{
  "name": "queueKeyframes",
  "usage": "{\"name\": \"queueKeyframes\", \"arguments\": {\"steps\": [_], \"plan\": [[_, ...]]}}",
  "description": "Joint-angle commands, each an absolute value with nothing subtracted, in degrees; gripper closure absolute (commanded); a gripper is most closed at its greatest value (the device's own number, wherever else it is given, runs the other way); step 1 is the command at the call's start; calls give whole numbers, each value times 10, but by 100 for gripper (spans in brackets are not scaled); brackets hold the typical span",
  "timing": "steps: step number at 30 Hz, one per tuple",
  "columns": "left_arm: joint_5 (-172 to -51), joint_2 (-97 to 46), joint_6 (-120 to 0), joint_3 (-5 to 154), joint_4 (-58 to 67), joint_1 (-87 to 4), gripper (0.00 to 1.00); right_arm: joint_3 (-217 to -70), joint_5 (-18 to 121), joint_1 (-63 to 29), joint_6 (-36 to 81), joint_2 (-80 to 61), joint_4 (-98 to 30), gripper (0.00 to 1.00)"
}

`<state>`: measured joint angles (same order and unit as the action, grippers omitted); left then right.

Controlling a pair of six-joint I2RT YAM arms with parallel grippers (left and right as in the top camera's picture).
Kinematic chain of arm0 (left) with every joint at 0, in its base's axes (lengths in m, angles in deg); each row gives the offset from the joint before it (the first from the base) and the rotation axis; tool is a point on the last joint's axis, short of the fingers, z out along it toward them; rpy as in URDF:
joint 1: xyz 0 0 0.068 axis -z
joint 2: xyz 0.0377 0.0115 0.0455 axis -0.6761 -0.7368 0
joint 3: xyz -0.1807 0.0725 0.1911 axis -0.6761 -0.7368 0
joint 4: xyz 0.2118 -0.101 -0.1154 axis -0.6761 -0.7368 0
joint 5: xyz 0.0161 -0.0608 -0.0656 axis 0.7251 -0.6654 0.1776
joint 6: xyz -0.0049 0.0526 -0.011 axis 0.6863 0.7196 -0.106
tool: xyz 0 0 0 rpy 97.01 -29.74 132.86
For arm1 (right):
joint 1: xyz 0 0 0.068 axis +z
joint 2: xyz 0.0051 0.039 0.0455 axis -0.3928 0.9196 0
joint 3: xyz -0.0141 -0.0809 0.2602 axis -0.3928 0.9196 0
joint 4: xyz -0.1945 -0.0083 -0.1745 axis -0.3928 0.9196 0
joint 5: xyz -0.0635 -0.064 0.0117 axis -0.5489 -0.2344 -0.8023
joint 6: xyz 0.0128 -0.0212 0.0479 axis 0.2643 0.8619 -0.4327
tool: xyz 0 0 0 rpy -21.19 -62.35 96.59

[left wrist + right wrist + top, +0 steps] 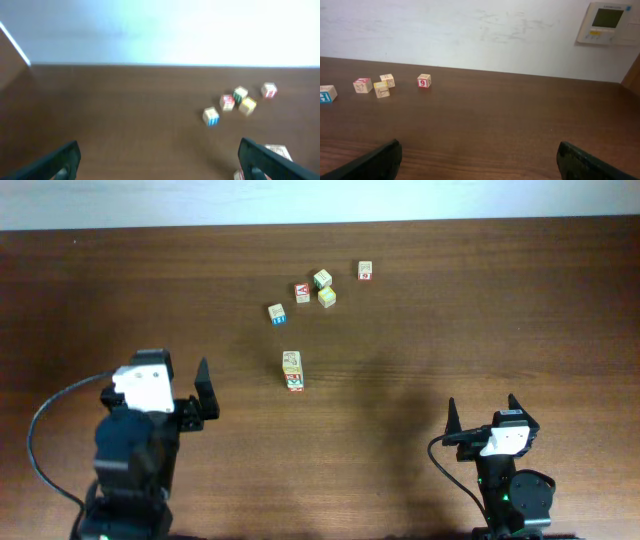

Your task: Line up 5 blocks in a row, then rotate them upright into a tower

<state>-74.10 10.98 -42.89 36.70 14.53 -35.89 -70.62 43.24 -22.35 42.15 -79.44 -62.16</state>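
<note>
Small pale wooden blocks lie at the table's far middle: a red-printed one (365, 270), a green one (322, 278), another red one (302, 292) and a yellow one (327, 297). Nearer me, what look like two more blocks (292, 370) lie end to end. The left wrist view shows the cluster (240, 93) ahead to the right, and one near block (277, 150) just beyond the right finger. My left gripper (176, 368) (159, 152) stands open and empty at the near left. My right gripper (482, 405) (477, 155) is open and empty at the near right, with the cluster (381, 89) far to its left.
A similar cube with a blue mark (277, 312) (211, 116) (327, 93) lies left of the cluster. A white wall runs behind the table's far edge, with a wall panel (605, 22) at its right. Bare brown tabletop (400, 380) separates both grippers from the blocks.
</note>
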Motion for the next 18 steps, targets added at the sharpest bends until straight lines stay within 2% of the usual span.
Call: {"name": "queueKeyframes", "arguments": {"steps": [1, 4, 16, 18], "plan": [[-745, 150, -388, 325, 192, -361, 1, -701, 435, -228, 419, -800, -621, 2], [-772, 174, -352, 301, 232, -361, 1, -701, 435, -228, 419, -801, -622, 1], [-791, 312, -345, 174, 306, -361, 1, -701, 435, -228, 419, -801, -621, 1], [-791, 334, -342, 142, 349, -361, 1, -701, 435, -228, 419, -801, -622, 1]]}}
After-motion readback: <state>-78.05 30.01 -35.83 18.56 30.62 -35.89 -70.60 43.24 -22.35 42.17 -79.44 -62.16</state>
